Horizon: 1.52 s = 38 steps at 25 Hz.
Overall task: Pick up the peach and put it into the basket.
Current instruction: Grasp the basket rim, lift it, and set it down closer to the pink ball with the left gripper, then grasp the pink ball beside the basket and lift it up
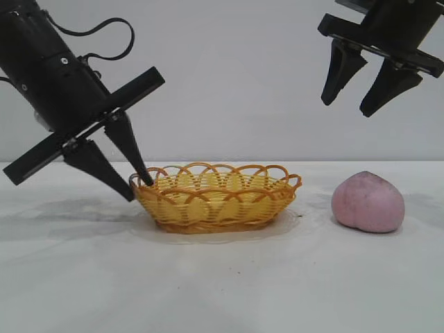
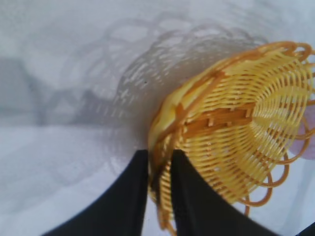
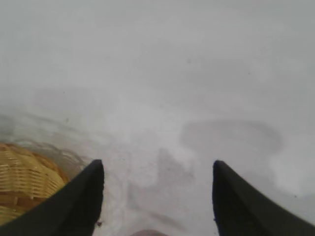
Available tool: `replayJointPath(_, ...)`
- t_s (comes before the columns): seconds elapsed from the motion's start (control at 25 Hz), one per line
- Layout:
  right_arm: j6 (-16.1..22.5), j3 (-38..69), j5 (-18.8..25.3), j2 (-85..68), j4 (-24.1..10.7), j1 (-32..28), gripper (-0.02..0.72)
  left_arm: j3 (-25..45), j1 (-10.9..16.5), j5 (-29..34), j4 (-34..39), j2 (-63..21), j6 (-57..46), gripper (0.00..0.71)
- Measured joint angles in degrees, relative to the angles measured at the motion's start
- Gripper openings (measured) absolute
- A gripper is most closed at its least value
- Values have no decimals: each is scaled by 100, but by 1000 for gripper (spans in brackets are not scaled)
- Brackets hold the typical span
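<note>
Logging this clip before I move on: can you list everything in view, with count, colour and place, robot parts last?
basket: one, yellow-orange woven, on the table near the middle, nothing visible inside.
peach: one, pale pink-mauve, on the table to the right of the basket, apart from it.
table: one, white, under everything.
left gripper: one, black, at the basket's left end, fingers straddling the rim, one inside and one outside.
right gripper: one, black, raised above the peach, fingers spread, holding nothing.

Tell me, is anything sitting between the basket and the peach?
No. In the exterior view only bare white table separates the basket from the peach.
</note>
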Motion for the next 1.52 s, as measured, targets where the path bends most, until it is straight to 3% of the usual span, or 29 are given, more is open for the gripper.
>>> replayJointPath(0.16, 0, 0, 0, 0, 0, 0, 454, 0, 0, 127, 0, 0, 153, 546)
replayJointPath(0.24, 0, 0, 0, 0, 0, 0, 454, 0, 0, 206, 10, -79, 411, 611)
replayJointPath(0.44, 0, 0, 0, 0, 10, 0, 454, 0, 151, 615, 425, -555, 1010, 601)
replayJointPath(0.48, 0, 0, 0, 0, 10, 0, 454, -39, 197, 706, 635, -651, 1047, 547)
replayJointPath(0.76, 0, 0, 0, 0, 20, 0, 454, -859, 235, 1274, 2915, -841, 868, 549)
replayJointPath(0.96, 0, 0, 0, 0, 20, 0, 454, -1321, 235, 1577, 3896, -841, 773, 549)
replayJointPath(1.16, 0, 0, 22, 0, 28, 0, 454, -1566, 284, 1658, 5370, -685, 72, 549)
replayJointPath(1.36, 0, 0, 34, 0, 28, 0, 454, -1575, 818, 1760, 5531, -627, -94, 549)
replayJointPath(1.52, 0, 0, 33, 0, 28, 0, 454, -1589, 1365, 2230, 5689, -627, -139, 549)
